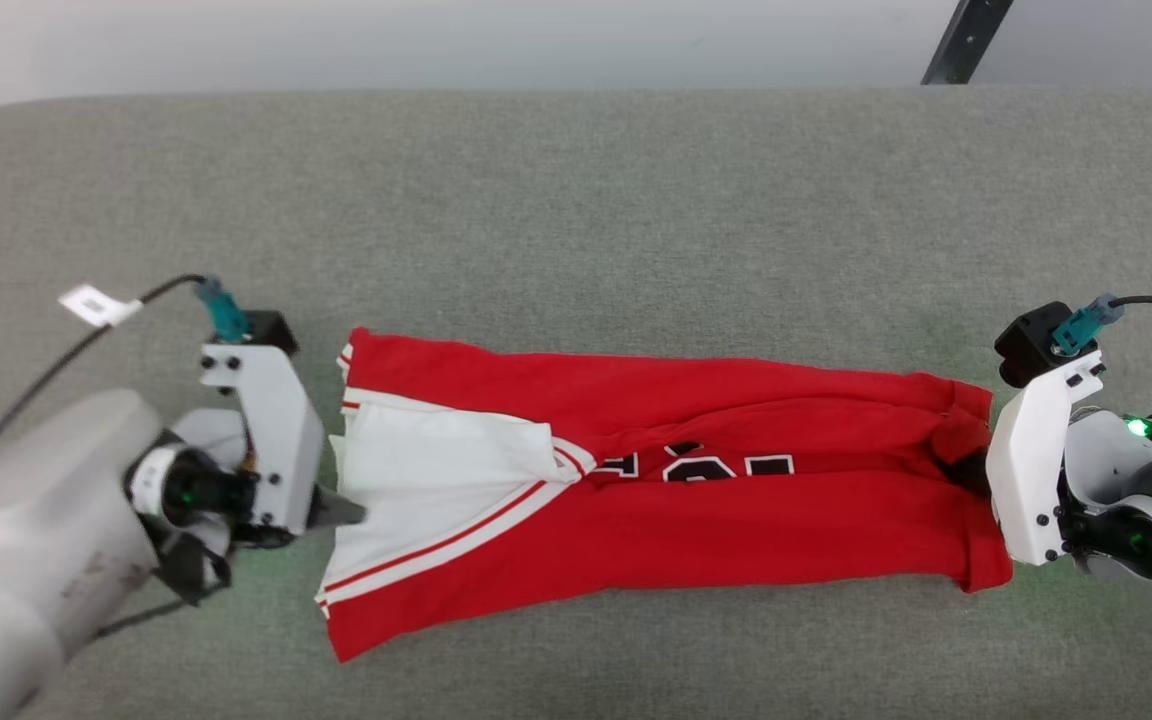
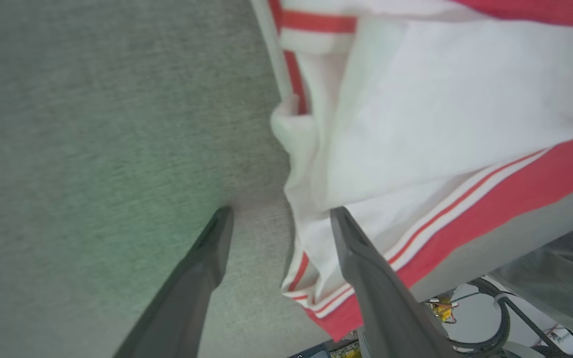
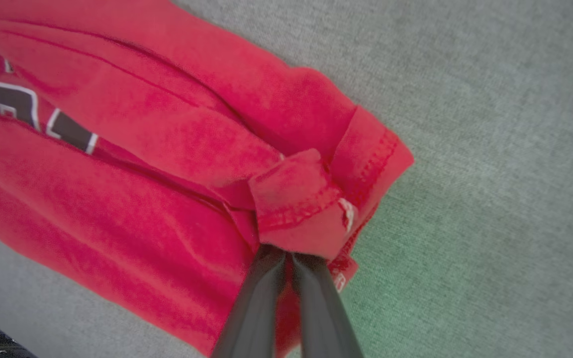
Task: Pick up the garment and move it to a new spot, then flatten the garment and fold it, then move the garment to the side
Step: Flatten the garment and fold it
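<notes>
The garment (image 1: 686, 510), red with a white striped-trim sleeve and partly hidden black lettering, lies folded into a long band across the grey table. My left gripper (image 1: 341, 512) stands open at its left end. In the left wrist view one finger (image 2: 361, 258) lies over the white sleeve (image 2: 440, 99) and the other rests on bare table, with the left gripper (image 2: 281, 211) holding nothing. My right gripper (image 3: 289, 253) is shut on a bunched fold of the red hem (image 3: 296, 199) at the garment's right end (image 1: 966, 440).
The grey felt table (image 1: 576, 200) stretches wide behind and in front of the garment. A cable with a white tag (image 1: 96, 305) runs to my left wrist. A dark bar (image 1: 966, 40) leans past the table's far right edge.
</notes>
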You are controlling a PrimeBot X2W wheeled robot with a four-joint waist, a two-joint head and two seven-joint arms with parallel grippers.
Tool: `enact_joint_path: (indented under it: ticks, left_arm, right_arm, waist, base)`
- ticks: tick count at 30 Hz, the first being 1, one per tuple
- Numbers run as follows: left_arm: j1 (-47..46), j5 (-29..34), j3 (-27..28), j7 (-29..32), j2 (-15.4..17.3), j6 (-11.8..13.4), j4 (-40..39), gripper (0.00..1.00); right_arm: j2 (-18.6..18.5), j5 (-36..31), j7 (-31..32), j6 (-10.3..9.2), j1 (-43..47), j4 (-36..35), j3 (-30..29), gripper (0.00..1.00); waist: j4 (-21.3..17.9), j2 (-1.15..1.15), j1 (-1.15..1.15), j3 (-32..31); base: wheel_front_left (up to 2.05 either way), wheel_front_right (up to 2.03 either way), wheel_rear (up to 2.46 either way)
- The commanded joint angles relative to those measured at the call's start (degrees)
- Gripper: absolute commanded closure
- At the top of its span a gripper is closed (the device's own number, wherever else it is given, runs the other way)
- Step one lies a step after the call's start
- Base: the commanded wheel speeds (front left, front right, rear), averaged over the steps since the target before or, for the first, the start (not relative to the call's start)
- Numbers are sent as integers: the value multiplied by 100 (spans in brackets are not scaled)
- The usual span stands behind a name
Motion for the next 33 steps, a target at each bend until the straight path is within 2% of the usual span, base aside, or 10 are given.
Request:
enact_joint_path:
  ticks: [1,12,13,14,15,16,17,21,24,33]
  left_arm:
    - [-35,35,-24,43,75,91,2,0]
    - [51,147,147,-283,560,706,-912,0]
    - [73,134,162,-329,580,762,-961,0]
    - [100,138,170,-371,601,797,-1024,0]
    - [130,145,172,-411,610,812,-1084,0]
    - [166,115,195,-457,609,834,-1127,0]
    - [194,130,213,-528,614,848,-1153,0]
    - [337,207,235,-816,597,874,-1181,0]
    - [467,316,258,-1156,603,761,-1191,0]
    - [1177,730,475,-3087,625,466,-1244,0]
  right_arm:
    - [17,7,48,-7,56,16,-43,100]
    - [299,-74,505,-7,292,470,-191,100]
    - [340,-118,567,-7,299,561,-185,93]
    - [402,-129,613,-7,298,676,-213,77]
    - [478,-108,650,-7,292,778,-260,55]
    - [535,-145,690,-7,267,870,-285,14]
    - [576,-209,735,-8,242,999,-313,0]
    - [718,-296,968,-14,120,1336,-485,0]
    - [774,-299,1084,-14,112,1380,-605,0]
    - [636,-337,894,-8,638,988,-921,0]
  waist:
    - [30,0,0,-33]
    - [207,0,0,-35]
    - [226,0,0,-35]
    - [242,0,0,-37]
    - [258,0,0,-44]
    - [277,0,0,-58]
    - [292,0,0,-80]
    - [321,0,0,-255]
    - [313,0,0,-477]
    - [261,0,0,-1333]
  base:
    - [0,0,0]
    - [0,0,0]
    - [0,0,0]
    - [0,0,0]
    - [0,0,0]
    - [0,0,0]
    - [0,0,0]
    - [0,0,0]
    - [0,0,0]
    - [0,0,0]
